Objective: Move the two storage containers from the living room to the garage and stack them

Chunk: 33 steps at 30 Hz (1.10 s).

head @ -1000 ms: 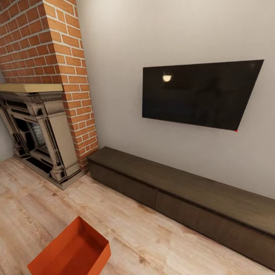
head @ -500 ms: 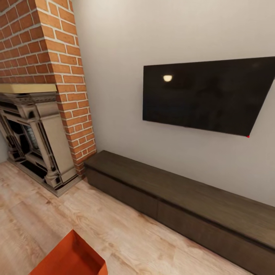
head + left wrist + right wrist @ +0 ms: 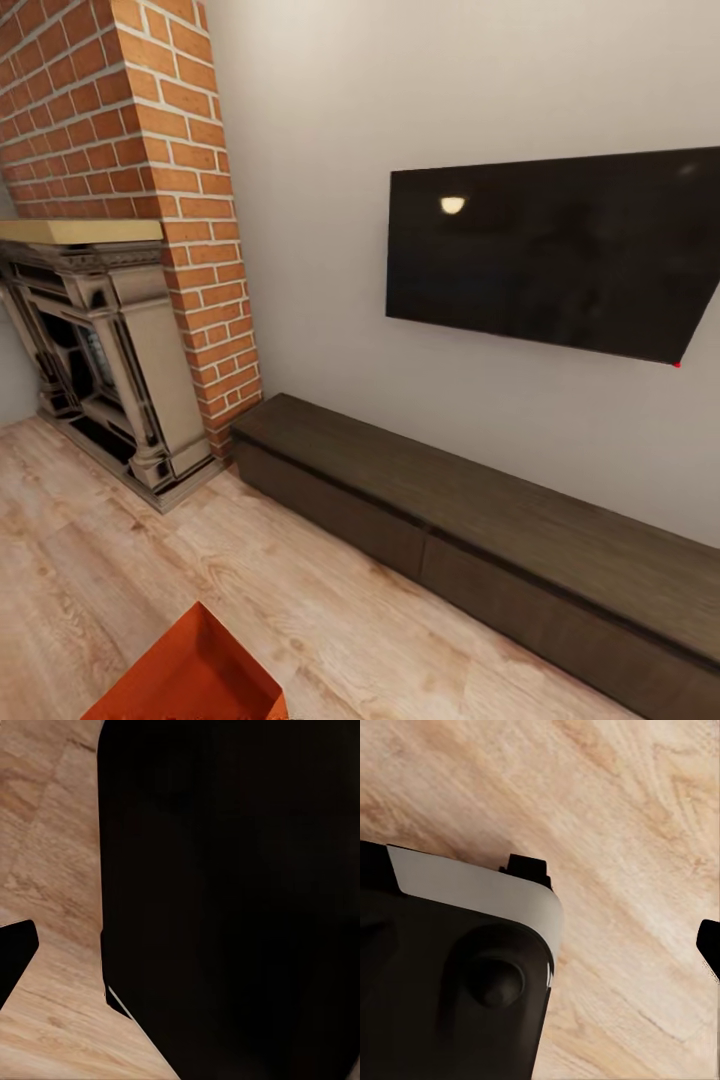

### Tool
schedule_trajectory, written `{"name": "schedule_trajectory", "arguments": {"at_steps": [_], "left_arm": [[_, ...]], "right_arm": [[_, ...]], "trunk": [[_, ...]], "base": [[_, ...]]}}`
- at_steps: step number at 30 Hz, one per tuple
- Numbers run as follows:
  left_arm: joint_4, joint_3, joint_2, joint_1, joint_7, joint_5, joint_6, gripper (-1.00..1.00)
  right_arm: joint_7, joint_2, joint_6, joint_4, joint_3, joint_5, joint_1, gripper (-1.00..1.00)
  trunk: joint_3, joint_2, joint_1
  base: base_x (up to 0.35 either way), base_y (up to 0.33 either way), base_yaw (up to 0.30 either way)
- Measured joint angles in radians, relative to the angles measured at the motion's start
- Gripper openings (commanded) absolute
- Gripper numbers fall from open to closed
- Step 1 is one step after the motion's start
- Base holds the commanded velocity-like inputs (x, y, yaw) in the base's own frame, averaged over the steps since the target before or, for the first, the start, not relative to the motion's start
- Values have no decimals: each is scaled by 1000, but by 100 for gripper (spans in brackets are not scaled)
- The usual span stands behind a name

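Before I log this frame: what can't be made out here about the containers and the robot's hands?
- Storage container, head view: the picture's bottom edge cuts it off, so its full shape and contents can't be told.
- Second container: its whereabouts can't be told.
- Left wrist view: a dark shape covers most of the wood floor; hand state unreadable.
- Right wrist view: dark robot body close up; hand state unreadable.

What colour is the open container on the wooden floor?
Orange-red open rectangular container, best seen in the head view.
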Motion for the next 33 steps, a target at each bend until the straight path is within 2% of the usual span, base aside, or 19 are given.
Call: {"name": "schedule_trajectory", "arguments": {"at_steps": [33], "left_arm": [[0, 1, 0, 0, 0, 1, 0, 100]], "right_arm": [[0, 0, 0, 0, 0, 0, 0, 100]], "trunk": [[0, 0, 0]], "base": [[0, 0, 267]]}}
